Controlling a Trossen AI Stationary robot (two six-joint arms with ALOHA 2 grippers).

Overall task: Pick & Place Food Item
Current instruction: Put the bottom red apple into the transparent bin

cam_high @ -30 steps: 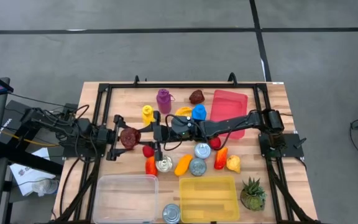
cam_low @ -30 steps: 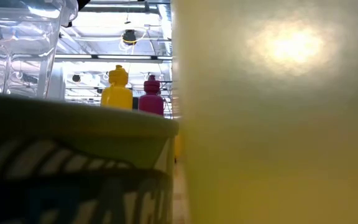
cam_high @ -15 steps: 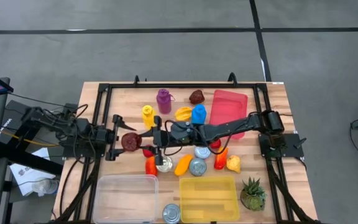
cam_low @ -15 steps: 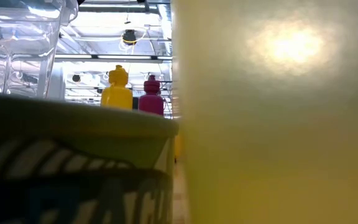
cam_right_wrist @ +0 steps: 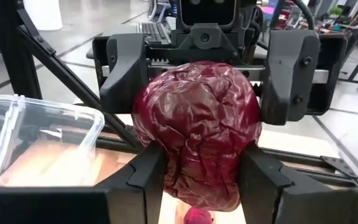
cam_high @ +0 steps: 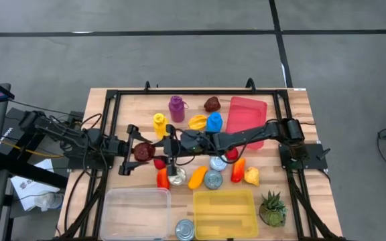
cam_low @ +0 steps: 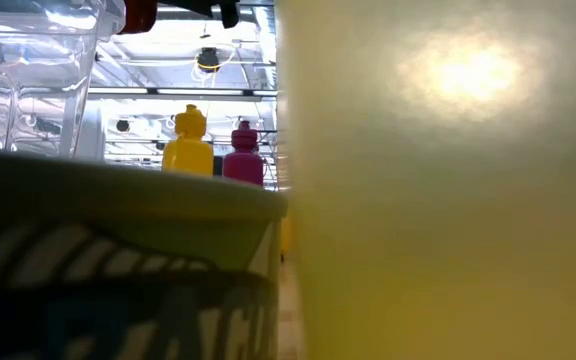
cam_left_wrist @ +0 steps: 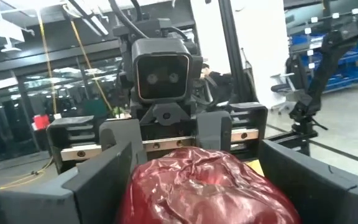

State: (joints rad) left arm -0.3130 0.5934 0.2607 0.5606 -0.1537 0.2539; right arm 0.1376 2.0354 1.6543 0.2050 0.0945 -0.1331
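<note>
Cabbage [cam_right_wrist: 197,130] sits pinched by both left pincer [cam_high: 134,151] and right pincer [cam_high: 167,148]; mistimed release drops it on the desk [cam_high: 300,100].

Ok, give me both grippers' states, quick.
Left gripper: fingers around the dark red crinkled food item.
Right gripper: shut on the same item, from the opposite side.

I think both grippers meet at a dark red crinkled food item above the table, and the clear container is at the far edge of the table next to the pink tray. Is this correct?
Not quite. The clear container sits at the near edge, beside the yellow container, not by the pink tray; the high view shows this. The rest holds: the left gripper and right gripper meet at the dark red crinkled food item above the table.
</note>
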